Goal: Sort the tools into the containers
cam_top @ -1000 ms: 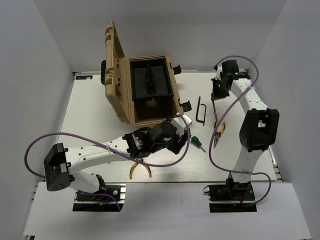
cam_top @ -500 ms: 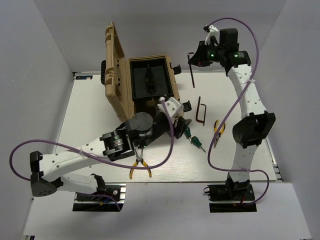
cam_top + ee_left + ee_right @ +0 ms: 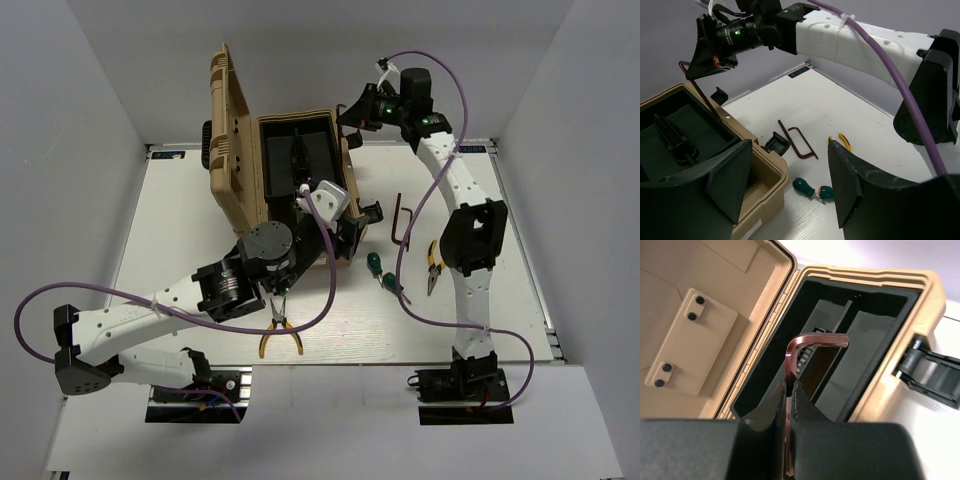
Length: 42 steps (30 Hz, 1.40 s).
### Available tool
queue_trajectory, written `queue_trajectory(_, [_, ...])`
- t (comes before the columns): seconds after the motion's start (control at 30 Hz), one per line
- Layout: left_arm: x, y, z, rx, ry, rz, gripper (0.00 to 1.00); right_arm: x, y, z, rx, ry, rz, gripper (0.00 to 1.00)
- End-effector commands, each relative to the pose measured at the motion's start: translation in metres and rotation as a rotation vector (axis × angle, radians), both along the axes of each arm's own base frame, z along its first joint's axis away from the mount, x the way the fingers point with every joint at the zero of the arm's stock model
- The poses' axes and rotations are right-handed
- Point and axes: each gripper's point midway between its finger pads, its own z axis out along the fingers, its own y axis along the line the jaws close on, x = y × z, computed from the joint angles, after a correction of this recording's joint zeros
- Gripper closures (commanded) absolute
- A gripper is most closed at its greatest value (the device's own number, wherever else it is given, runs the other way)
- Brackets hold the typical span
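You have one tan toolbox (image 3: 232, 160), lid up, on the bench (image 3: 180, 230), and seven tools of three kinds. The first pliers (image 3: 433, 265) lie right of the box. The second pliers (image 3: 281, 335) lie partly under your left arm, and only the top view shows them. A green screwdriver (image 3: 374, 264) lies just beside its twin screwdriver (image 3: 392, 285). Two loose hex keys rest near the box's right latch.

The right wrist view shows your right claw (image 3: 788, 400) clamped on the held hex key (image 3: 820, 340), with its bend over the black tray (image 3: 870, 355). The left wrist view shows your left claw (image 3: 788, 150) spread and empty over the box's front corner.
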Motion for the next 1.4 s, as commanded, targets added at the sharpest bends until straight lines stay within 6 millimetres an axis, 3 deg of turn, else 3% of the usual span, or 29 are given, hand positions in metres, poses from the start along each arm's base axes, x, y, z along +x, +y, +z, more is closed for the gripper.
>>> queue_trajectory(0.0, [0.0, 0.008, 0.0, -0.012, 0.0, 0.029, 0.28, -0.002, 0.024, 0.031, 0.071, -0.103, 0.031, 1.0])
queue_trajectory(0.1, [0.002, 0.007, -0.006, -0.009, 0.021, 0.04, 0.28, -0.002, 0.035, 0.005, 0.039, -0.073, 0.048, 1.0])
queue_trajectory(0.17, [0.004, 0.001, -0.02, 0.022, 0.049, 0.05, 0.28, -0.004, 0.042, -0.001, 0.027, -0.072, 0.052, 1.0])
queue_trajectory(0.4, [0.003, 0.008, -0.024, -0.067, 0.089, 0.033, 0.24, -0.013, 0.055, -0.022, -0.055, -0.078, 0.067, 1.0])
queue_trajectory(0.43, [0.002, 0.007, -0.029, -0.069, 0.101, 0.033, 0.23, -0.015, 0.057, -0.028, -0.067, -0.068, 0.068, 0.92])
queue_trajectory(0.5, [0.002, 0.008, -0.031, -0.059, 0.105, 0.033, 0.1, -0.013, 0.051, -0.033, -0.096, -0.069, 0.055, 0.75])
queue_trajectory(0.53, [0.002, 0.008, -0.033, -0.05, 0.108, 0.034, 0.03, -0.016, 0.05, -0.027, -0.099, -0.082, 0.06, 0.59])
queue_trajectory(0.63, [0.008, 0.001, -0.036, 0.001, 0.126, 0.046, 0.01, -0.018, 0.042, -0.023, -0.116, -0.095, 0.062, 0.56])
queue_trajectory(0.67, [0.011, -0.006, -0.037, 0.022, 0.133, 0.048, 0.01, -0.021, 0.039, -0.007, -0.111, -0.125, 0.059, 0.56])
queue_trajectory(0.8, [0.018, -0.022, -0.036, 0.052, 0.126, 0.049, 0.22, -0.024, 0.018, 0.033, -0.104, -0.211, 0.034, 0.52])
queue_trajectory(0.87, [0.019, -0.028, -0.033, 0.045, 0.123, 0.039, 0.31, -0.03, 0.005, 0.041, -0.117, -0.203, 0.016, 0.52])
queue_trajectory(0.93, [0.028, -0.039, -0.032, 0.054, 0.12, 0.027, 0.46, -0.023, -0.017, 0.049, -0.184, -0.254, -0.063, 0.55])
queue_trajectory(0.97, [0.031, -0.047, -0.031, 0.055, 0.12, 0.027, 0.52, -0.031, -0.031, 0.057, -0.24, -0.263, -0.1, 0.66])
queue_trajectory(1.0, [0.037, -0.05, -0.042, 0.105, 0.141, 0.034, 0.6, -0.008, -0.065, 0.053, -0.342, -0.263, -0.304, 0.77])
queue_trajectory(1.03, [0.049, -0.054, -0.033, 0.075, 0.165, 0.057, 0.76, -0.002, -0.088, 0.048, -0.396, -0.251, -0.38, 0.88])
queue_trajectory(1.07, [0.057, -0.06, -0.041, 0.094, 0.187, 0.062, 0.83, -0.002, -0.121, 0.041, -0.45, -0.214, -0.455, 1.0])
queue_trajectory(1.1, [0.069, -0.075, -0.075, 0.164, 0.24, 0.071, 0.89, -0.002, -0.149, 0.043, -0.494, -0.195, -0.55, 1.0])
queue_trajectory(1.17, [0.093, -0.085, -0.08, 0.133, 0.285, 0.074, 0.89, -0.015, -0.213, 0.007, -0.568, -0.038, -0.612, 1.0])
queue_trajectory(1.2, [0.107, -0.095, -0.121, 0.209, 0.347, 0.09, 0.89, -0.024, -0.24, -0.005, -0.576, 0.025, -0.633, 1.0])
queue_trajectory(1.23, [0.127, -0.097, -0.111, 0.174, 0.356, 0.113, 0.82, -0.039, -0.249, -0.017, -0.6, 0.083, -0.608, 1.0])
queue_trajectory(1.27, [0.135, -0.105, -0.12, 0.182, 0.381, 0.106, 0.74, -0.054, -0.281, -0.043, -0.624, 0.183, -0.606, 1.0])
queue_trajectory(1.3, [0.145, -0.113, -0.102, 0.164, 0.377, 0.099, 0.68, -0.076, -0.285, -0.053, -0.631, 0.232, -0.582, 0.9])
queue_trajectory(1.33, [0.163, -0.129, -0.145, 0.23, 0.429, 0.095, 0.52, -0.087, -0.277, -0.057, -0.594, 0.233, -0.497, 0.75])
queue_trajectory(1.37, [0.167, -0.14, -0.155, 0.253, 0.439, 0.076, 0.44, -0.105, -0.289, -0.087, -0.607, 0.305, -0.468, 0.64])
